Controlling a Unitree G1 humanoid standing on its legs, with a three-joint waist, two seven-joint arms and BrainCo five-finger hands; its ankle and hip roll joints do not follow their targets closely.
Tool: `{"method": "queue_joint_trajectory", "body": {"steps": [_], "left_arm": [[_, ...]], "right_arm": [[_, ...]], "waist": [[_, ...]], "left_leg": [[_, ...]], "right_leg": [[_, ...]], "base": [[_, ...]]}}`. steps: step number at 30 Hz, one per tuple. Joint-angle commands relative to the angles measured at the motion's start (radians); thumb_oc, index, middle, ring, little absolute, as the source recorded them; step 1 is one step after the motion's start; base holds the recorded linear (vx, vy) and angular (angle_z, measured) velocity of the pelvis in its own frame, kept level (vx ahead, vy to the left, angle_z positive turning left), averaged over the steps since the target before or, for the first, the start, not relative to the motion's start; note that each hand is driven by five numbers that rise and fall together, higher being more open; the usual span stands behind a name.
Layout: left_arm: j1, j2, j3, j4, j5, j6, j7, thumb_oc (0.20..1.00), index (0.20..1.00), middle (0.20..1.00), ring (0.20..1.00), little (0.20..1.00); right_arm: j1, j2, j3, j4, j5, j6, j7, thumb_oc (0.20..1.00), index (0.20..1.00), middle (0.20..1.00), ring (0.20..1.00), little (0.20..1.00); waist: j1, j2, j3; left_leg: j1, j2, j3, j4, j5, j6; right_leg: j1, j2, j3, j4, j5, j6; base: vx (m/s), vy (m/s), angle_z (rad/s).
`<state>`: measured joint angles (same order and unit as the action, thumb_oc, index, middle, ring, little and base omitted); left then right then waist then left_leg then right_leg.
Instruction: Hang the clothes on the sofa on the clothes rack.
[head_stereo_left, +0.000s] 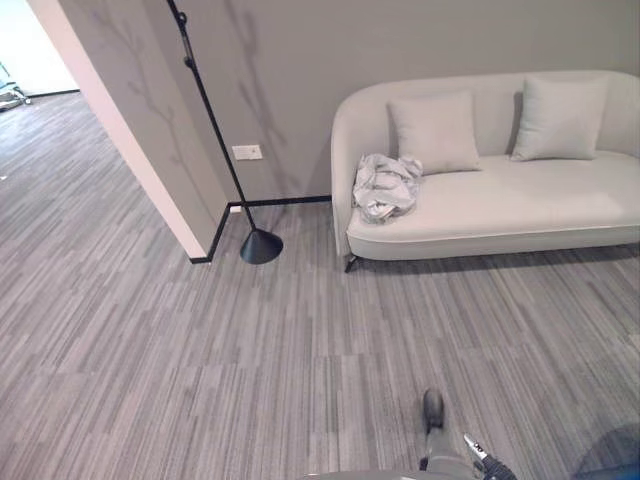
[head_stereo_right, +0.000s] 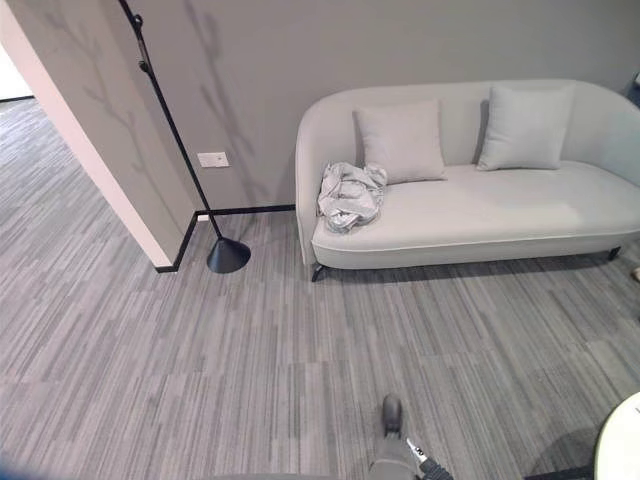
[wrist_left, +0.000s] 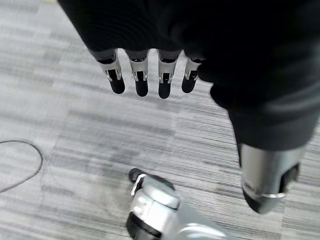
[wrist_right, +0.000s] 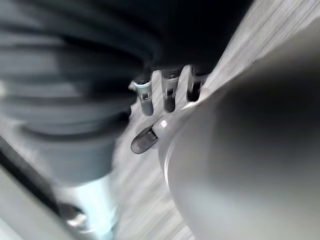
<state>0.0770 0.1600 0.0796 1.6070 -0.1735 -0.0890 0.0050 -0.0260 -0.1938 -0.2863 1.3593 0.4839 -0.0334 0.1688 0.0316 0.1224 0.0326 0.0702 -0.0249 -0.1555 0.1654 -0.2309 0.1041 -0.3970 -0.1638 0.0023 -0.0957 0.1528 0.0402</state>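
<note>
At the sofa's (head_stereo_left: 520, 205) left end the crumpled clothes (head_stereo_left: 386, 186) lie untouched, well apart from the black clothes rack (head_stereo_left: 222, 150) by the wall. Nothing is hung yet; left hand (wrist_left: 150, 75) and right hand (wrist_right: 167, 97) hang relaxed, fingers straight, holding nothing

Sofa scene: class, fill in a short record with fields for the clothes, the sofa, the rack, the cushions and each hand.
clothes: crumpled pale bundle lying on the seat at the sofa's left end, against the armrest
sofa: light grey, standing against the wall
cushions: two, propped on the backrest
clothes rack: black pole with cone base, left of the sofa by the wall corner; nothing hangs on the part that shows
left hand: fingers straight, holding nothing, above the floor
right hand: fingers relaxed, holding nothing
</note>
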Motion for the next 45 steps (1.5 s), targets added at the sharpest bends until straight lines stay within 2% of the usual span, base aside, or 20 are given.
{"method": "queue_joint_trajectory", "body": {"steps": [1, 2, 6, 8, 10, 11, 13, 15, 17, 18, 20, 21, 23, 27, 31, 37, 38, 42, 44, 45], "left_arm": [[-0.055, 0.007, -0.012, 0.007, 0.035, -0.005, 0.014, 1.000, 1.000, 1.000, 1.000, 1.000], [-0.054, 0.023, -0.007, 0.006, 0.042, 0.001, 0.017, 1.000, 1.000, 1.000, 1.000, 1.000], [-0.030, 0.022, 0.011, -0.003, 0.043, -0.004, 0.020, 1.000, 1.000, 1.000, 1.000, 1.000], [-0.025, 0.017, 0.011, -0.005, 0.044, -0.002, 0.019, 1.000, 1.000, 1.000, 1.000, 1.000], [-0.030, 0.012, 0.001, -0.031, 0.035, 0.000, 0.014, 1.000, 1.000, 1.000, 1.000, 1.000], [-0.029, 0.012, 0.001, -0.031, 0.035, 0.001, 0.014, 1.000, 1.000, 1.000, 1.000, 1.000], [-0.063, 0.016, -0.046, -0.095, 0.034, -0.003, 0.021, 1.000, 1.000, 1.000, 1.000, 1.000], [-0.063, 0.016, -0.046, -0.095, 0.034, -0.002, 0.021, 1.000, 1.000, 1.000, 1.000, 1.000], [-0.073, 0.025, -0.055, -0.127, 0.040, -0.010, 0.022, 1.000, 1.000, 1.000, 1.000, 1.000], [-0.070, 0.040, -0.046, -0.127, 0.036, -0.011, 0.025, 1.000, 1.000, 1.000, 1.000, 1.000], [-0.069, 0.041, -0.046, -0.127, 0.036, -0.011, 0.025, 1.000, 1.000, 1.000, 1.000, 1.000], [-0.065, 0.054, -0.028, -0.129, 0.024, -0.005, 0.027, 1.000, 1.000, 1.000, 1.000, 1.000], [-0.070, 0.052, -0.015, -0.139, 0.019, 0.003, 0.025, 1.000, 1.000, 1.000, 1.000, 1.000], [-0.071, 0.021, -0.006, -0.170, 0.002, 0.017, 0.022, 1.000, 1.000, 1.000, 1.000, 1.000], [-0.087, -0.009, -0.026, -0.194, 0.030, 0.024, 0.030, 1.000, 1.000, 1.000, 1.000, 1.000], [-0.097, -0.013, -0.054, -0.230, 0.070, 0.028, 0.053, 1.000, 1.000, 1.000, 1.000, 1.000], [-0.128, 0.008, -0.073, -0.300, 0.091, 0.025, 0.074, 1.000, 1.000, 1.000, 1.000, 1.000], [-0.161, 0.007, -0.076, -0.338, 0.094, 0.019, 0.085, 1.000, 1.000, 1.000, 1.000, 1.000], [-0.230, -0.003, -0.063, -0.402, 0.097, 0.004, 0.103, 1.000, 1.000, 1.000, 1.000, 1.000], [-0.234, -0.005, -0.060, -0.402, 0.097, 0.005, 0.103, 1.000, 1.000, 1.000, 1.000, 1.000]], "right_arm": [[0.002, 0.092, -0.010, 0.028, 0.017, 0.010, 0.019, 1.000, 1.000, 1.000, 1.000, 1.000], [-0.006, 0.096, -0.005, 0.013, 0.008, 0.011, 0.019, 1.000, 1.000, 1.000, 1.000, 1.000], [-0.033, 0.104, 0.046, 0.032, -0.035, -0.015, 0.009, 1.000, 1.000, 1.000, 1.000, 1.000], [-0.035, 0.105, 0.061, 0.041, -0.053, -0.023, 0.003, 1.000, 1.000, 1.000, 1.000, 1.000], [-0.034, 0.079, 0.114, 0.031, -0.075, -0.028, -0.010, 1.000, 1.000, 1.000, 1.000, 1.000], [-0.033, 0.079, 0.114, 0.030, -0.075, -0.028, -0.010, 1.000, 1.000, 1.000, 1.000, 1.000], [-0.045, 0.031, 0.156, 0.016, -0.089, -0.041, -0.056, 1.000, 1.000, 1.000, 1.000, 1.000], [-0.046, 0.031, 0.156, 0.016, -0.089, -0.041, -0.056, 1.000, 1.000, 1.000, 1.000, 1.000], [-0.057, -0.005, 0.193, -0.044, -0.141, -0.049, -0.092, 1.000, 1.000, 1.000, 1.000, 1.000], [-0.052, -0.009, 0.201, -0.139, -0.183, -0.054, -0.107, 1.000, 1.000, 1.000, 1.000, 1.000], [-0.051, -0.009, 0.201, -0.141, -0.183, -0.053, -0.108, 1.000, 1.000, 1.000, 1.000, 1.000], [-0.048, -0.022, 0.216, -0.274, -0.227, -0.045, -0.127, 1.000, 1.000, 1.000, 1.000, 1.000], [-0.054, -0.044, 0.238, -0.404, -0.268, -0.041, -0.138, 1.000, 1.000, 1.000, 1.000, 1.000], [-0.169, -0.107, 0.377, -0.564, -0.426, -0.049, -0.177, 1.000, 1.000, 1.000, 1.000, 1.000], [-0.363, -0.162, 0.559, -0.467, -0.569, -0.038, -0.231, 1.000, 1.000, 1.000, 1.000, 1.000], [-0.501, -0.176, 0.649, -0.307, -0.620, -0.005, -0.300, 1.000, 1.000, 1.000, 1.000, 1.000], [-0.638, -0.187, 0.723, -0.191, -0.632, 0.025, -0.358, 1.000, 1.000, 1.000, 1.000, 1.000], [-0.733, -0.218, 0.772, -0.156, -0.649, 0.035, -0.400, 1.000, 1.000, 1.000, 1.000, 1.000], [-0.918, -0.307, 0.846, -0.090, -0.663, 0.045, -0.467, 1.000, 1.000, 1.000, 1.000, 1.000], [-0.925, -0.307, 0.849, -0.086, -0.662, 0.044, -0.467, 1.000, 1.000, 1.000, 1.000, 1.000]], "waist": [[-0.029, -0.001, -0.030], [-0.026, -0.023, -0.052], [-0.014, -0.036, -0.107], [-0.010, -0.045, -0.124], [0.010, -0.099, -0.136], [0.010, -0.098, -0.134], [0.030, -0.169, -0.079], [0.029, -0.167, -0.075], [0.054, -0.178, -0.053], [0.066, -0.186, -0.046], [0.068, -0.186, -0.041], [0.091, -0.185, -0.033], [0.120, -0.167, -0.027], [0.186, -0.140, -0.013], [0.228, -0.133, 0.012], [0.225, -0.106, -0.024], [0.239, -0.094, 0.000], [0.237, -0.077, 0.043], [0.229, -0.047, 0.144], [0.229, -0.041, 0.148]], "left_leg": [[0.188, 0.119, -0.030, -0.240, 0.262, -0.132], [0.190, 0.142, -0.032, -0.244, 0.261, -0.131], [0.190, 0.284, -0.010, -0.216, 0.307, -0.135], [0.181, 0.309, -0.007, -0.185, 0.321, -0.129], [0.111, 0.340, 0.029, -0.037, 0.325, -0.106], [0.111, 0.341, 0.028, -0.033, 0.321, -0.106], [-0.011, 0.370, 0.099, 0.138, 0.298, -0.097], [-0.009, 0.371, 0.097, 0.142, 0.295, -0.097], [-0.053, 0.265, 0.122, 0.145, 0.265, -0.128], [-0.082, 0.183, 0.179, 0.043, 0.240, -0.156], [-0.073, 0.183, 0.181, 0.041, 0.239, -0.156], [-0.122, 0.080, 0.211, -0.068, 0.234, -0.175], [-0.146, 0.032, 0.210, -0.161, 0.243, -0.172], [-0.259, 0.010, 0.197, -0.253, 0.282, -0.149], [-0.327, 0.039, 0.171, -0.253, 0.293, -0.145], [-0.297, 0.046, 0.180, -0.253, 0.353, -0.145], [-0.301, 0.048, 0.192, -0.243, 0.358, -0.142], [-0.318, 0.051, 0.193, -0.202, 0.352, -0.145], [-0.381, 0.060, 0.191, -0.133, 0.333, -0.154], [-0.388, 0.063, 0.190, -0.128, 0.339, -0.153]], "right_leg": [[0.010, -0.029, 0.075, 0.057, -0.001, 0.019], [0.047, -0.040, 0.066, 0.077, -0.003, 0.014], [0.063, 0.035, 0.062, 0.246, 0.000, 0.055], [0.083, 0.051, 0.058, 0.243, 0.004, 0.052], [0.165, 0.047, 0.041, 0.207, 0.007, 0.029], [0.168, 0.048, 0.040, 0.206, 0.006, 0.029], [0.268, -0.003, 0.007, 0.164, 0.014, 0.015], [0.274, -0.002, 0.005, 0.162, 0.015, 0.015], [0.367, 0.016, -0.034, 0.092, -0.002, 0.000], [0.413, 0.032, -0.059, 0.059, -0.007, 0.001], [0.421, 0.032, -0.058, 0.057, -0.008, 0.001], [0.463, 0.060, -0.058, 0.033, -0.016, -0.004], [0.490, 0.088, -0.056, 0.017, -0.036, -0.010], [0.541, 0.118, -0.029, 0.008, -0.077, -0.017], [0.589, 0.098, 0.003, 0.010, -0.067, -0.017], [0.604, 0.075, 0.006, 0.008, -0.076, -0.025], [0.589, 0.056, 0.004, 0.008, -0.083, -0.018], [0.577, 0.040, -0.002, 0.008, -0.093, -0.013], [0.552, 0.023, -0.012, 0.008, -0.122, -0.005], [0.548, 0.026, -0.010, 0.008, -0.116, -0.005]], "base": [[0.49, -0.365, 0.78], [0.68, -0.579, 1.03], [0.54, -0.472, 0.56], [0.35, -0.309, -0.14], [0.50, -0.483, 0.14], [0.38, -0.394, 0.28], [0.31, -0.360, 0.51], [0.18, -0.196, 0.46], [0.33, -0.302, 0.18], [0.25, -0.189, 0.29], [0.16, -0.098, 0.39], [0.20, -0.097, 0.12], [0.19, -0.066, -0.03], [0.16, 0.017, -0.29], [0.20, 0.090, -0.36], [0.22, 0.186, -0.20], [0.14, 0.130, 0.14], [0.03, 0.095, 0.04], [-0.20, 0.037, 0.11], [-0.22, 0.034, 0.14]]}}
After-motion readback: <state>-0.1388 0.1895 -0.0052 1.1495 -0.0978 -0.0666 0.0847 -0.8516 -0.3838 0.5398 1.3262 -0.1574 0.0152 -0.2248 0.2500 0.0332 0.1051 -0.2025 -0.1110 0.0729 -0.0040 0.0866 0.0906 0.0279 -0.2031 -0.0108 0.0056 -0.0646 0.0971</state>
